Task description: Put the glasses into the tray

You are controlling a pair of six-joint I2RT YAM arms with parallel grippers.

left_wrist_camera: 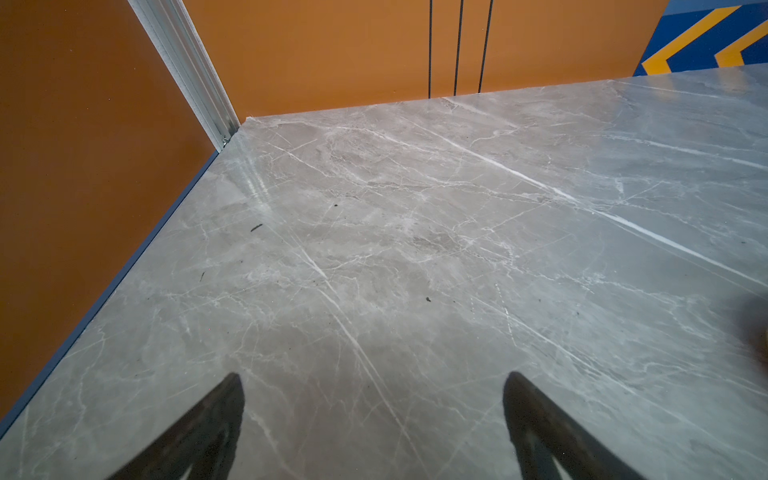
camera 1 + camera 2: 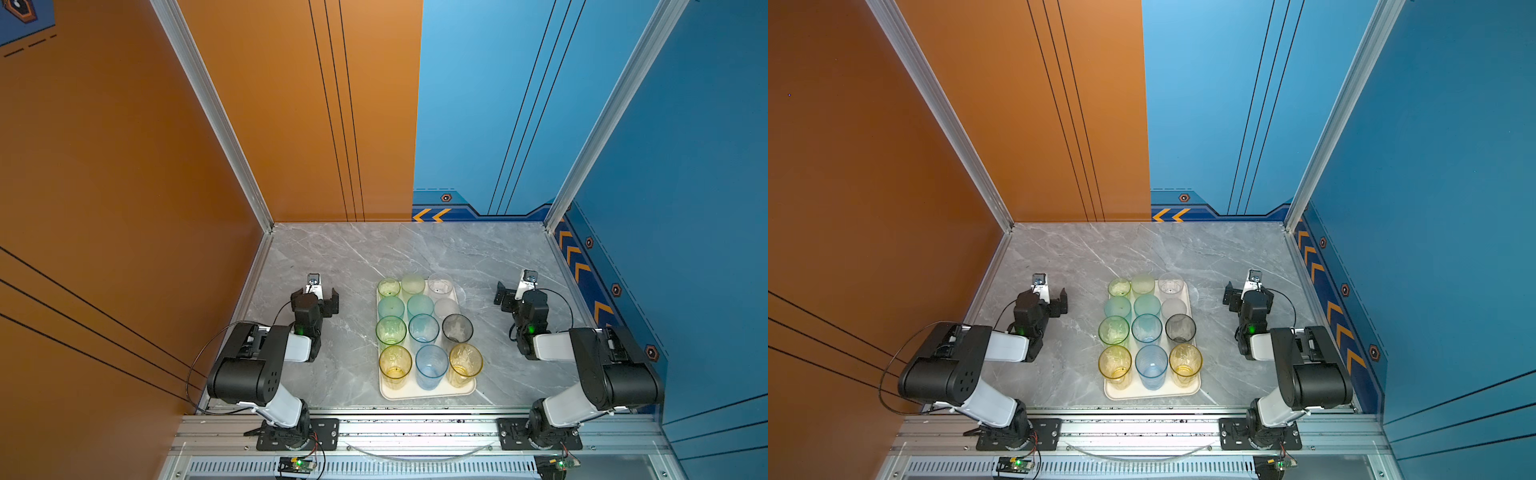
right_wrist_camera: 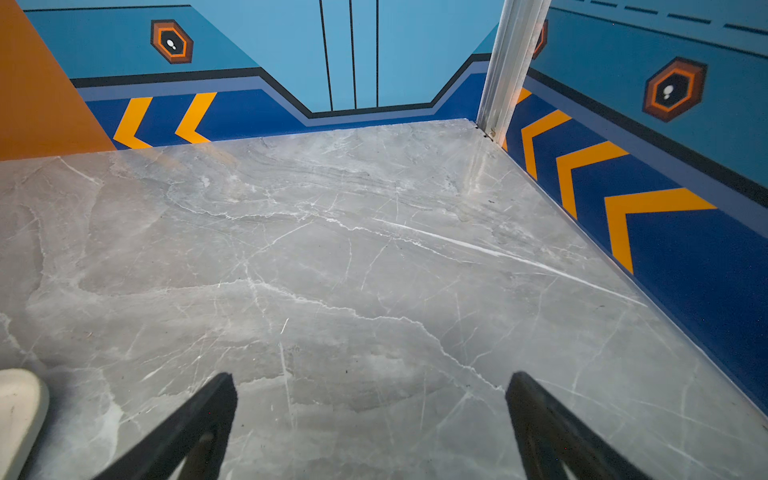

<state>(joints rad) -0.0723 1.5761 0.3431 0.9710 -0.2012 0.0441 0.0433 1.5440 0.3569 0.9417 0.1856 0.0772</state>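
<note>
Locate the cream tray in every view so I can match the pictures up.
Top view: the tray sits low, just right of centre, with glasses on it.
Top view: the same, low and at the centre.
Left wrist: not in it.
Right wrist: only a rounded corner, at the picture's lower left edge.
Shared landmark: the pair of orange chevrons.

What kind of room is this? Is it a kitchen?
Not a kitchen; it looks like a robot practice booth. Two robot arms are bolted to a metal rail, painted panel walls box in a marble-look table, and a tray of glasses sits between them.
</note>
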